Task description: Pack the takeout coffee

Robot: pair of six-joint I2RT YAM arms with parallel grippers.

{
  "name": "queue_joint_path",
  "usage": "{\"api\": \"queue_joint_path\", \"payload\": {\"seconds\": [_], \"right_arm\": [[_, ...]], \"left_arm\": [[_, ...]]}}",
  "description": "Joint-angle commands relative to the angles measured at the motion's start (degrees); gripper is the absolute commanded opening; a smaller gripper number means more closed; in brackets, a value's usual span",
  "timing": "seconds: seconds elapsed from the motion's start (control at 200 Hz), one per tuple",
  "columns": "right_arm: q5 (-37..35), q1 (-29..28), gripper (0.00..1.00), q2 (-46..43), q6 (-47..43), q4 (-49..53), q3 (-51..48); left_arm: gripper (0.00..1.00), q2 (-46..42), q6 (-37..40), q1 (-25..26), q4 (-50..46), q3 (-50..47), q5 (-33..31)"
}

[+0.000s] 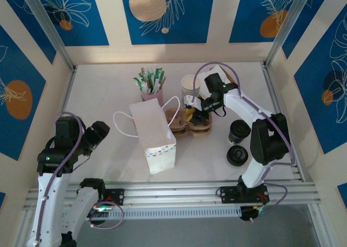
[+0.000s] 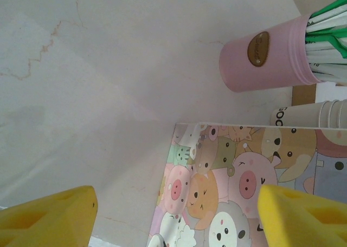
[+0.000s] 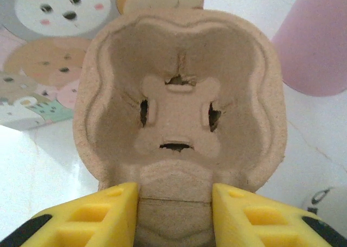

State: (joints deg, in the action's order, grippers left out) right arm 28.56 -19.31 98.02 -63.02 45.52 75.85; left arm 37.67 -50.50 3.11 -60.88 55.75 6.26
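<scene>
R hand (image 3: 174, 206) part open near rim of cup carrier (image 3: 179, 106). Carrier sits just beside the bag (image 1: 154, 130), on its R. So the bag's leftward from me. L hand (image 2: 179, 211) spread, empty, on the bag's other side.

Carrier (image 3: 181, 116): I read it as moulded paper pulp, tan, matt, rough and fibrous.
Bag (image 1: 152, 130): paper, matt white on top; printed side smooth.
Desk (image 2: 108, 68): pale, marble-veined, smooth, faint sheen.
Pink cup (image 2: 265, 59): smooth, matt, with a glossier brown badge.
Lids (image 1: 237, 156): black plastic, slight gloss.
Right hand (image 3: 174, 211): yellow fingers (image 3: 92, 222), matt, I'd say plastic.
</scene>
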Motion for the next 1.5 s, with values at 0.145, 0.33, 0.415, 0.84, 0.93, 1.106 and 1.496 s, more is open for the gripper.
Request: {"api": "queue_joint_path", "payload": {"seconds": [0.145,0.33,0.415,0.84,0.93,1.106,1.496], "right_arm": [[6.0,0.4,0.41,-1.6,3.0,-1.9,-0.8],[4.8,0.1,0.4,-0.5,1.7,0.0,0.8],[-2.9,-2.2,0.43,-0.7,-2.7,0.6,-0.1],[-9.5,-2.5,0.55,1.8,-6.4,5.2,0.0],[-10.5,-2.6,0.55,2.3,-6.1,5.0,-0.2],[-12.4,-2.9,0.54,3.4,-5.7,5.0,0.5],[-12.2,-3.4,0.48,5.6,-5.9,6.3,2.5]], "left_arm": [[0.78,0.9,1.6,-0.5,-1.1,2.7,-0.7],[0.78,1.2,1.6,-0.5,-1.3,2.6,-0.6],[0.78,1.3,1.6,-0.5,-1.5,2.8,-0.7],[0.78,2.0,2.9,-0.5,-2.3,4.5,-1.2],[0.78,2.1,3.3,-0.5,-2.4,4.7,-1.3],[0.78,2.0,3.5,-0.5,-2.6,4.6,-1.4],[0.78,2.1,3.9,-0.5,-2.5,4.6,-1.3]]}}
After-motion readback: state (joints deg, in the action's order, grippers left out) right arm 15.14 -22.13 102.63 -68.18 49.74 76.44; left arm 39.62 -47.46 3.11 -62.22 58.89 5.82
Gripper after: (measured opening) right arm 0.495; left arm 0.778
